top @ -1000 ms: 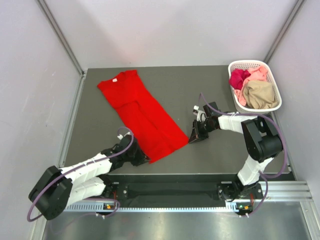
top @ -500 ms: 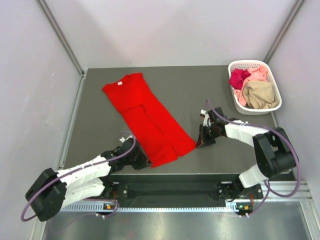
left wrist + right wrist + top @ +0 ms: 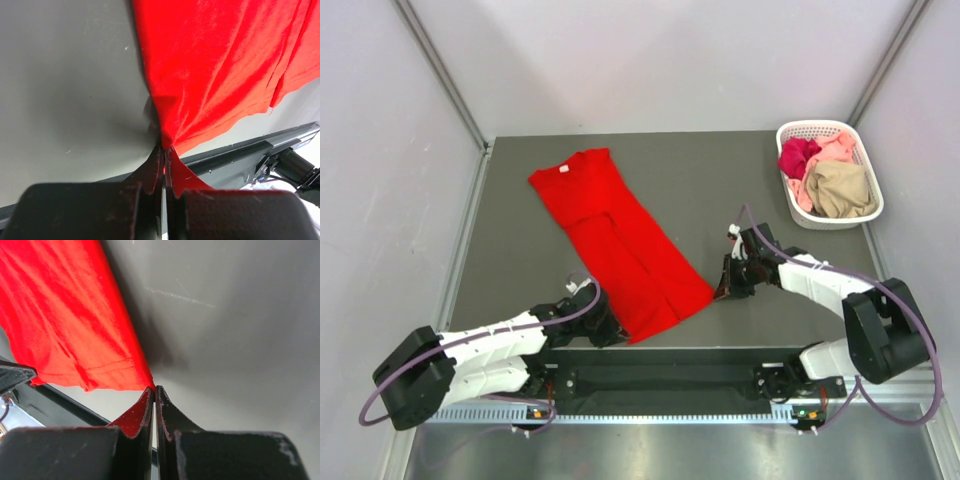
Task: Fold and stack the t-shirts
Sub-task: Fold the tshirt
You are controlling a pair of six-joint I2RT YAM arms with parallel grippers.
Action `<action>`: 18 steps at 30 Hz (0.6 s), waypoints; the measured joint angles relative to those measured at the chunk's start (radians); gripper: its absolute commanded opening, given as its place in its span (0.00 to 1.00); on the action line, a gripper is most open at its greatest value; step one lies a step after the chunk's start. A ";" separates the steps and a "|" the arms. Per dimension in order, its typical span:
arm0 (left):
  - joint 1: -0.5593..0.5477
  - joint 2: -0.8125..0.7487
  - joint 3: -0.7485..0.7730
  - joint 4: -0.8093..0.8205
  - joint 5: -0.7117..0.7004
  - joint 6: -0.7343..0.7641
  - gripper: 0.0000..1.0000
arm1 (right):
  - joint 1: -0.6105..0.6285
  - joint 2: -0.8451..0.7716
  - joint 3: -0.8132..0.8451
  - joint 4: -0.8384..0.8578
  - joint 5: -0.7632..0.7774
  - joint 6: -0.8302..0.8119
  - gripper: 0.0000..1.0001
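Left pincer (image 3: 162, 150) and right pincer (image 3: 152, 388) each clamp a hem corner of the red t-shirt (image 3: 620, 240) spread ahead of them on the counter (image 3: 720, 180); such thin bites may slip under uneven pulling.

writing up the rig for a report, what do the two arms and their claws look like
The left arm and right arm match: white link covers, rounded black joints, a loose lilac cable looping along each. The left claw and right claw are black, with two flat fingers scuffed pale at the edges.
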 measured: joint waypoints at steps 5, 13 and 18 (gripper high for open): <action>-0.001 0.000 0.000 0.001 -0.001 -0.025 0.00 | 0.006 -0.026 0.001 -0.003 0.006 0.020 0.00; -0.001 -0.012 0.005 0.008 -0.005 -0.057 0.00 | 0.026 -0.032 0.075 -0.034 0.021 0.051 0.00; 0.024 -0.015 0.037 0.010 0.004 -0.063 0.00 | 0.045 0.004 0.157 -0.040 0.032 0.053 0.00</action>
